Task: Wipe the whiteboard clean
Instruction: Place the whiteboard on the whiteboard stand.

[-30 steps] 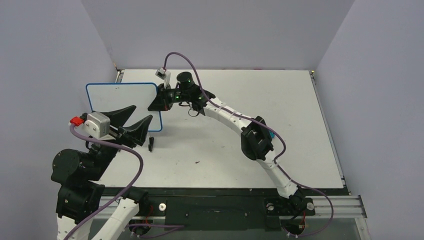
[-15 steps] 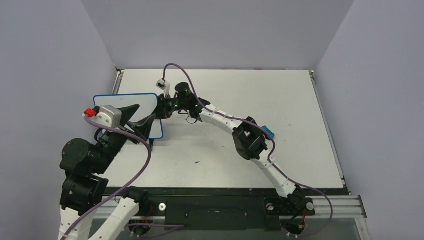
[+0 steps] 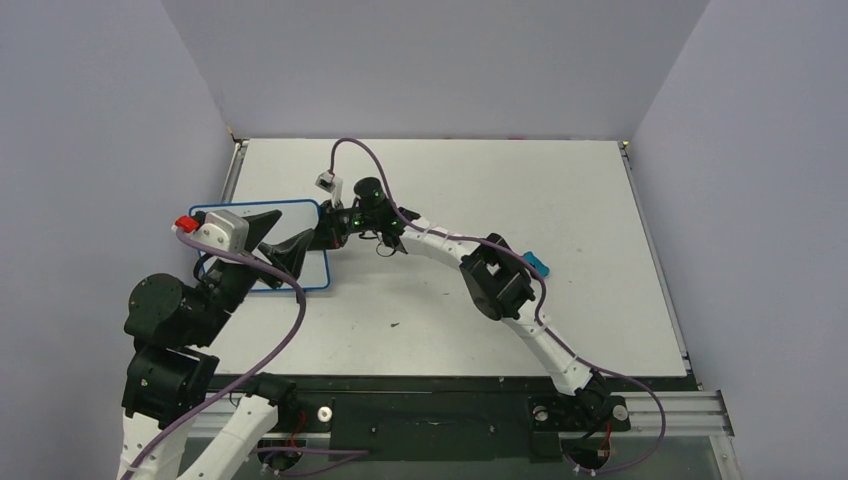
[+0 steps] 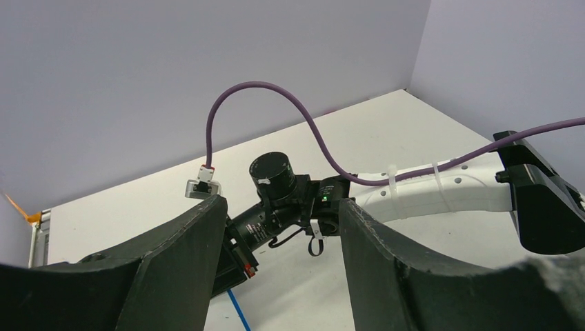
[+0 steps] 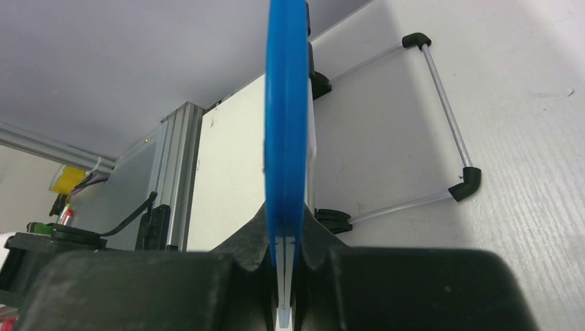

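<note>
The whiteboard, white with a thin blue rim, is held at the table's left side, tilted low; no writing shows on its visible part. My right gripper is shut on its right edge. In the right wrist view the blue rim runs edge-on between the closed fingers of my right gripper. My left gripper is open and empty, hovering high above the table. In the left wrist view my left gripper has spread fingers that frame the right arm's wrist and a bit of the blue rim.
A wire stand with black feet is attached to the board's back. A small blue eraser peeks out behind the right arm's elbow. Grey walls enclose the table; an aluminium rail runs along its left edge.
My right gripper has brought the board down, tilting it flatter. My left arm has barely moved, still open.
</note>
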{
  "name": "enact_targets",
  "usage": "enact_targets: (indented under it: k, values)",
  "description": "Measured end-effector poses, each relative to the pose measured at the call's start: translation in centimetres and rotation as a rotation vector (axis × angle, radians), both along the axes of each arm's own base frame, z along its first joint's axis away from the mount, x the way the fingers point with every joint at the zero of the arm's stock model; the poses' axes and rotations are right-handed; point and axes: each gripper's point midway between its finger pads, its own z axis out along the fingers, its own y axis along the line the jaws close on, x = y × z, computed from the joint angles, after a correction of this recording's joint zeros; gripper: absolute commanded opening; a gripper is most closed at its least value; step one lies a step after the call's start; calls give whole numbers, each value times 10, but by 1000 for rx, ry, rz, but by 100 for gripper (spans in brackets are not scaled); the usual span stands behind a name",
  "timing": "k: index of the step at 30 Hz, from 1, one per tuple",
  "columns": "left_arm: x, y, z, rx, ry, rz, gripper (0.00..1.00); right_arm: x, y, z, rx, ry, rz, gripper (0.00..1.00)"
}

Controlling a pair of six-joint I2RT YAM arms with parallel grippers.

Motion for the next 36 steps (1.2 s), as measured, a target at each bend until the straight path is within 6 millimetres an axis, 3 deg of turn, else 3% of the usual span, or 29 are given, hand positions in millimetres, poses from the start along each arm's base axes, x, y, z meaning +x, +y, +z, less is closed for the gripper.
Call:
enact_targets:
  k: [12,20,23,36]
  values:
    - [0,0,-2,2,6,0,58,-5,2,2,56,-59,38,14]
    - [0,-1,-5,5,14,-4,58,2,-6,-10,41,-99,41,18]
    - [0,-1,-5,4,14,-8,58,5,-9,-15,29,-116,41,25]
    - [1,-3,-8,2,22,-13,58,7,-22,-40,-30,-123,60,72]
